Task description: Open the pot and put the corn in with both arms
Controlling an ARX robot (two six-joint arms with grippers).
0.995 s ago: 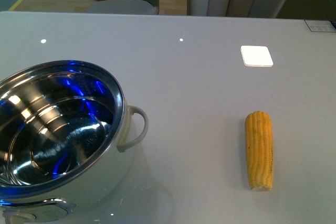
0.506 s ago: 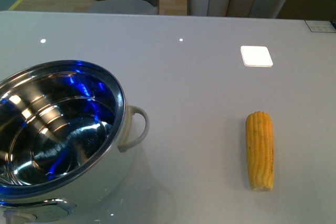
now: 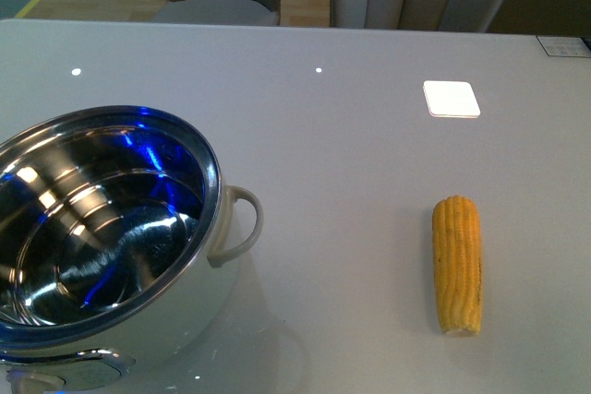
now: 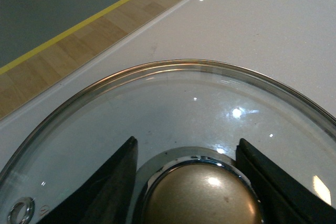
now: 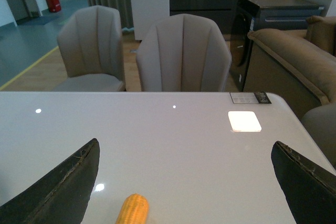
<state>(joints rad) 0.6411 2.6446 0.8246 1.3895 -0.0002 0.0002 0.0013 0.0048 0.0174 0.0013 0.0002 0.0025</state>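
Observation:
The pot (image 3: 102,237) stands open at the front left of the table, its shiny steel inside showing and one cream loop handle (image 3: 238,226) pointing right. The corn (image 3: 457,263) lies on the table at the right, lengthwise away from me; its tip also shows in the right wrist view (image 5: 132,209). Neither arm shows in the front view. In the left wrist view my left gripper (image 4: 199,192) is shut on the knob (image 4: 202,195) of the glass lid (image 4: 173,108), held over the table near its edge. My right gripper (image 5: 186,182) is open and empty, above the corn.
The grey table (image 3: 351,163) has a bright light reflection (image 3: 452,98) at the back right. Two grey chairs (image 5: 184,56) stand behind its far edge, a sofa (image 5: 294,61) to the right. Wood floor with a yellow line (image 4: 79,24) lies past the table edge by the lid.

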